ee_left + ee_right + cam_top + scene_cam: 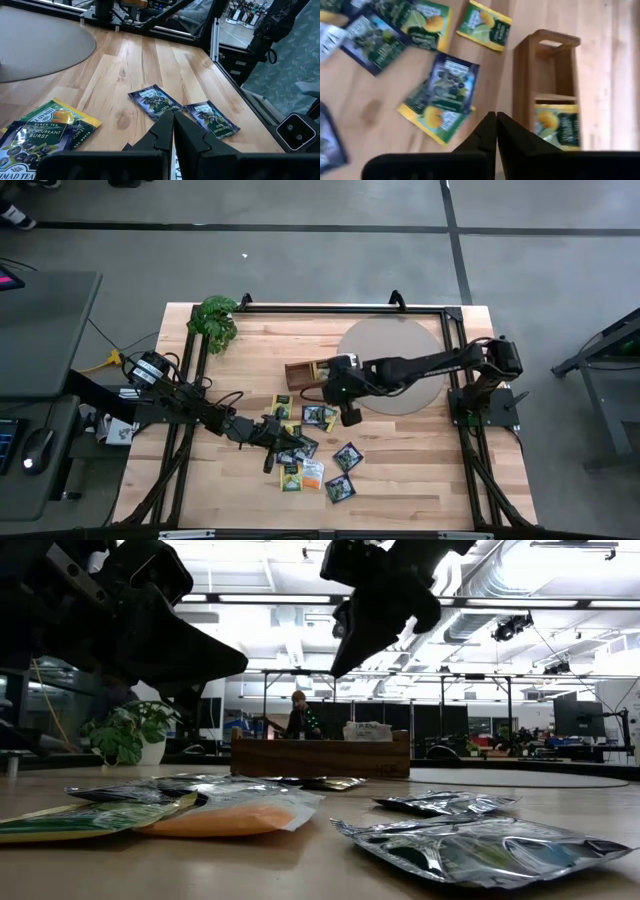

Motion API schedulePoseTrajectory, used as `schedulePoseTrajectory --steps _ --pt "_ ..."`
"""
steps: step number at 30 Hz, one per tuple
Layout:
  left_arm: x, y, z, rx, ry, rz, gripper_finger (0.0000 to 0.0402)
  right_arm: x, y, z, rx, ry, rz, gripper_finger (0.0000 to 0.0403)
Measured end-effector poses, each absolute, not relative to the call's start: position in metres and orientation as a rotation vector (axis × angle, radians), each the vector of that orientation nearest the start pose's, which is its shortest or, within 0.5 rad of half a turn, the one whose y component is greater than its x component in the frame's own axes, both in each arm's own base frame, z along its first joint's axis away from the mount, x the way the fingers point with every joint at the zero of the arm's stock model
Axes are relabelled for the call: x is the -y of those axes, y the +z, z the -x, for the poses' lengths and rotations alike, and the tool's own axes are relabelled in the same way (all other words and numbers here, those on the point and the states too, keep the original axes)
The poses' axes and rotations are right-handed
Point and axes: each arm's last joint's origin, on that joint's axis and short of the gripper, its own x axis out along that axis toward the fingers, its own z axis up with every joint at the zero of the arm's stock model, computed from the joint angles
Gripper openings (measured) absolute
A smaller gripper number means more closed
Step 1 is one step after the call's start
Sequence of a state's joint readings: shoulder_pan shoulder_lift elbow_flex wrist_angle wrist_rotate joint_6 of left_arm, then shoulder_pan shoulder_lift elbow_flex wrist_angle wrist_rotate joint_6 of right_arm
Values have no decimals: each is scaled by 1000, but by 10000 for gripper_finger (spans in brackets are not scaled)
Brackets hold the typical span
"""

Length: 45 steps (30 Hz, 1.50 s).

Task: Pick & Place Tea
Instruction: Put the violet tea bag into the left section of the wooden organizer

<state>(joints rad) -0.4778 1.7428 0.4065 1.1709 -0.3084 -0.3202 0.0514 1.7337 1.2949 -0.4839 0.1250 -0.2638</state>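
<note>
Several tea sachets [310,450] lie flat and scattered on the wooden table, dark blue-green ones [155,102] and yellow-green ones [434,117] among them. One yellow-green sachet [557,125] stands in a compartment of the brown wooden tray [300,373]. My right gripper [496,120] is shut with nothing in it, raised above the table beside the tray [547,60]. My left gripper [173,125] is shut and low over the heap's left side [275,438], with nothing visible between its fingers.
A leafy plant [215,320] stands at the far left corner. A round grey mat [400,360] lies at the far right, under my right arm. A black frame [330,308] runs round the table's edges. Bare wood shows along the near right.
</note>
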Motion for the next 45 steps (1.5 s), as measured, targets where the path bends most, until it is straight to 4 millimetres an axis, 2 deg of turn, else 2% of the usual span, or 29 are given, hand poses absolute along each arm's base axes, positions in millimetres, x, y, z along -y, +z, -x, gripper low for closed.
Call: schedulePoseTrajectory --steps 5,12,16,20,24,34,45 --pt "118 124 -248 -180 -141 276 12 -29 229 -370 -930 75 287 3" --pt "120 119 -255 -246 -77 286 12 -42 191 -358 -916 74 271 1" --pt "122 119 -258 -270 -50 275 12 -43 183 -356 -891 50 260 1" --pt "119 119 -258 -256 35 266 12 -46 181 -358 -815 83 197 1" --pt "116 120 -257 -241 125 263 12 -53 181 -358 -777 78 205 0" --pt "105 102 -248 -307 442 344 12 -60 187 -363 -692 29 113 0" --pt "107 103 -249 -315 391 363 12 -73 186 -360 -702 69 73 0"
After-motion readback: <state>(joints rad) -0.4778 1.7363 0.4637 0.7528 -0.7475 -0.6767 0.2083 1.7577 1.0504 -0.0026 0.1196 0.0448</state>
